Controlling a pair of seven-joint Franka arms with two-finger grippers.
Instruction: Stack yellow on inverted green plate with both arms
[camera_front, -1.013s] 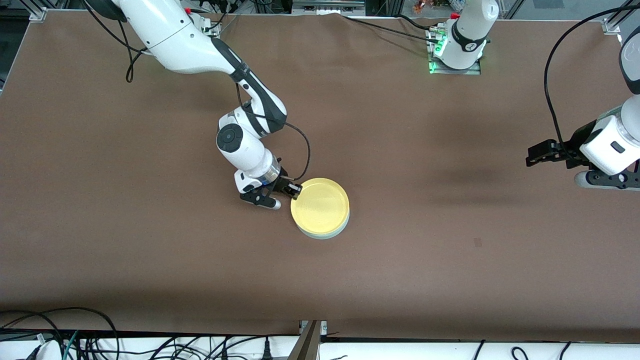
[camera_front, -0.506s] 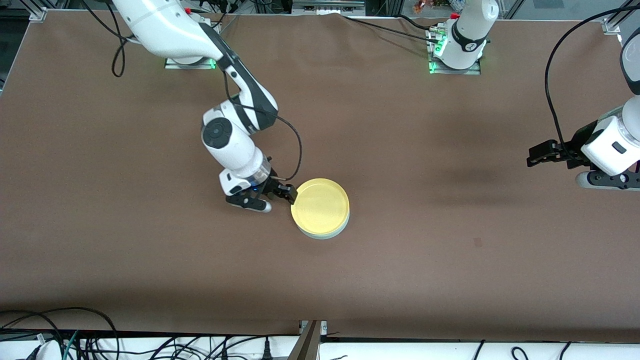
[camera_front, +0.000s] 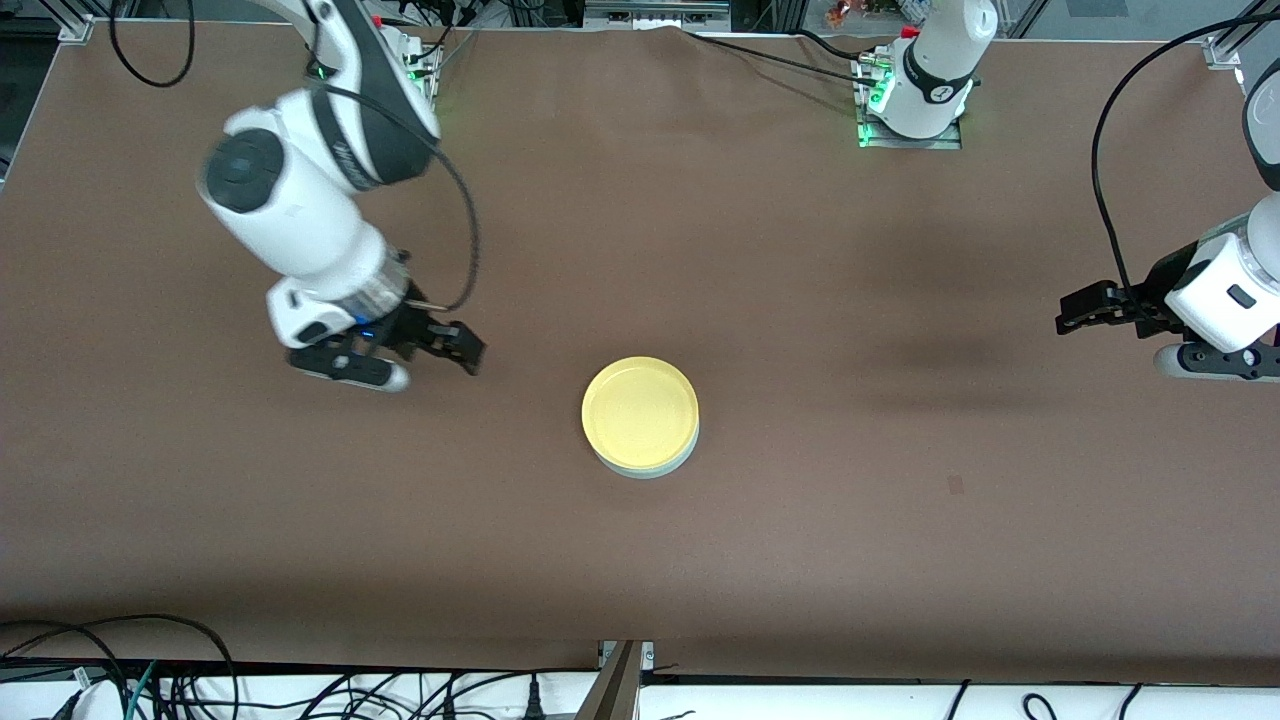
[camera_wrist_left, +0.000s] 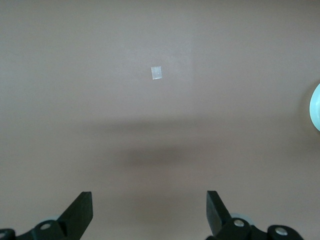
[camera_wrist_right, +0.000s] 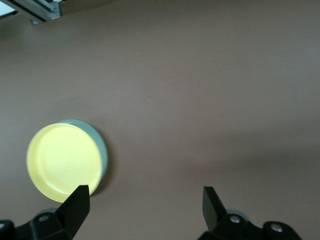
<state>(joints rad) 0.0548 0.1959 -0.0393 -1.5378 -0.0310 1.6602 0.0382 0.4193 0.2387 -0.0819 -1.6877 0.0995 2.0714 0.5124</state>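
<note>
Brown table (camera_front: 800, 300), wide and bare around a two-plate stack. Yellow plate (camera_front: 640, 413) resting rim-up on green plate (camera_front: 652, 467), only a mint edge peeking out beneath. Right gripper (camera_front: 462, 352) up in the air, fingers spread and empty, well apart from stack, toward right arm's end. Left gripper (camera_front: 1078, 312) spread and empty too, waiting over bare tabletop well apart from plates, at left arm's end.

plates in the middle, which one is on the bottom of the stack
The green plate is on the bottom; only its pale edge shows under the yellow plate, which sits on top with its whole face visible.
</note>
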